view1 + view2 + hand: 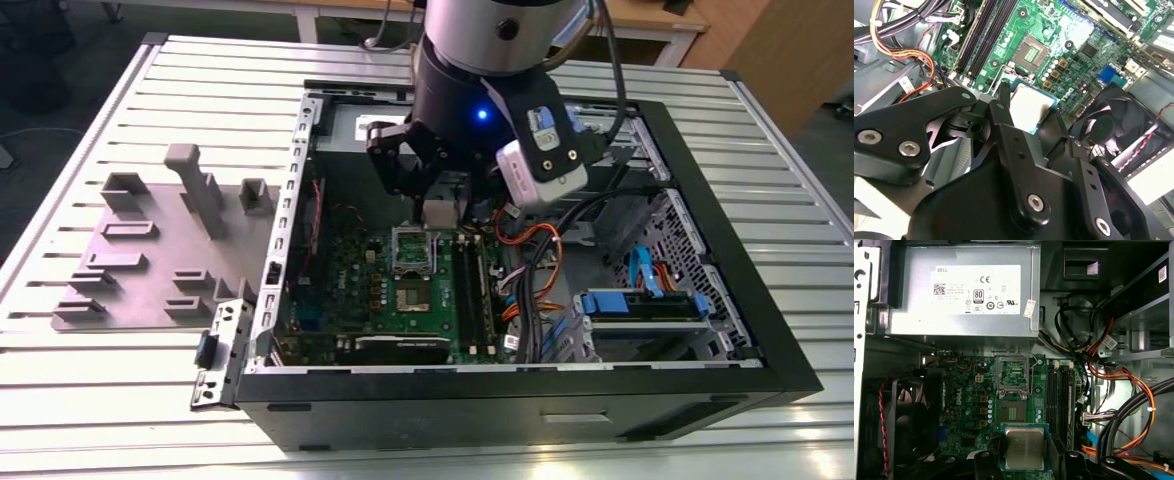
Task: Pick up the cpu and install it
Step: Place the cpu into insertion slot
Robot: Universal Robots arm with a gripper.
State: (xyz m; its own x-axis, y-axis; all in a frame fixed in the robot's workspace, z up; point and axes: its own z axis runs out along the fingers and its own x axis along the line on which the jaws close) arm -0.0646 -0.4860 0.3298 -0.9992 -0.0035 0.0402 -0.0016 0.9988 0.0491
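Evidently the pincer clasps the square, silver-lidded, teal-rimmed cpu.

Grips the cpu in the end effector above the green motherboard, inside the open computer case on the slatted counter, with a grey fixture plate on the exterior view's left.

A table of pale ribbed metal slats spans the exterior view, its ridges catching bright glare along the near edge. Beyond its far edge stands a wooden desk on white legs, with a brown wooden panel at the exterior view's right. Dark grey floor shows past the table on the exterior view's left.
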